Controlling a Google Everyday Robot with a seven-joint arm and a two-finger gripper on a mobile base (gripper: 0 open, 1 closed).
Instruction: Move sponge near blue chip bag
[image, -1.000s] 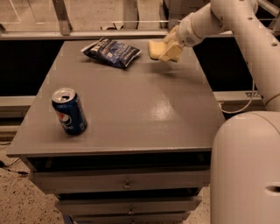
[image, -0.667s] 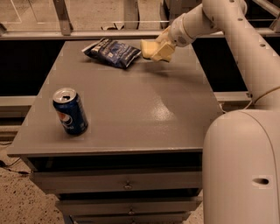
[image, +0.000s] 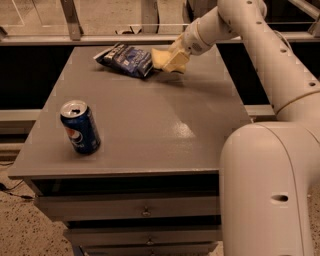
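The blue chip bag (image: 125, 58) lies flat at the far end of the grey table (image: 150, 125). The pale yellow sponge (image: 161, 58) is right beside the bag's right end, touching or nearly touching it. My gripper (image: 176, 59) reaches in from the upper right and is opening at the sponge, low over the table top. Whether the sponge rests on the table cannot be told.
An upright blue Pepsi can (image: 80, 127) stands near the table's front left. The robot's white arm and base (image: 270, 190) fill the right side. Drawers (image: 145, 212) sit under the table top. A metal rail (image: 100, 37) runs behind the table.
My gripper has carried the sponge leftward, from well right of the chip bag to right beside its right end.
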